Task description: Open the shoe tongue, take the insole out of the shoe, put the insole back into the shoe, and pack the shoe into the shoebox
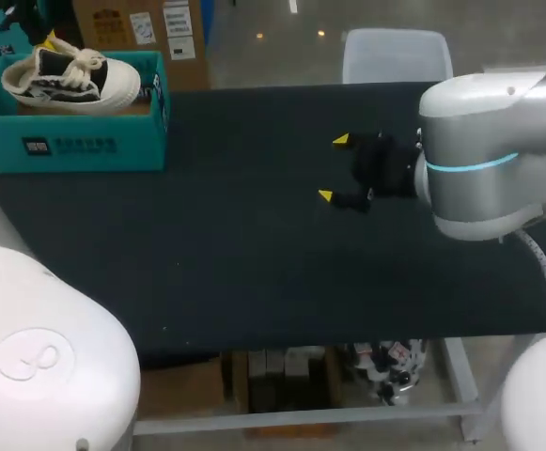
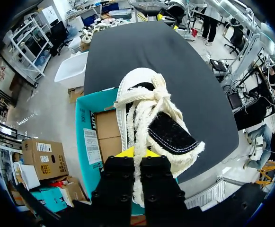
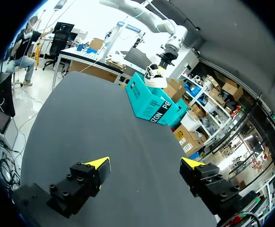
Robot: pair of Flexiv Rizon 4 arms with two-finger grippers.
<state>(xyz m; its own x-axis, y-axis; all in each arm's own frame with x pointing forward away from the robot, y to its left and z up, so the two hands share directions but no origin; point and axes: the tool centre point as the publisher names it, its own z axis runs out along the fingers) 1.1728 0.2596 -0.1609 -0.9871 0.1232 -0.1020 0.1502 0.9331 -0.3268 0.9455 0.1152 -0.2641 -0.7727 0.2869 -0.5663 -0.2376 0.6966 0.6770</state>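
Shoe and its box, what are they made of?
The shoe looks like woven cloth, matte black with fuzzy cream laces and fraying edges; its white sole rim looks like smooth rubber. The box seems to be cardboard: teal outside, brown at the bottom inside.

1. The shoe (image 2: 149,113) covers part of the left gripper's (image 2: 137,152) yellow tips.
2. Its insole cannot be seen.
3. The shoebox's (image 1: 75,141) left end is cut by the head view's edge.
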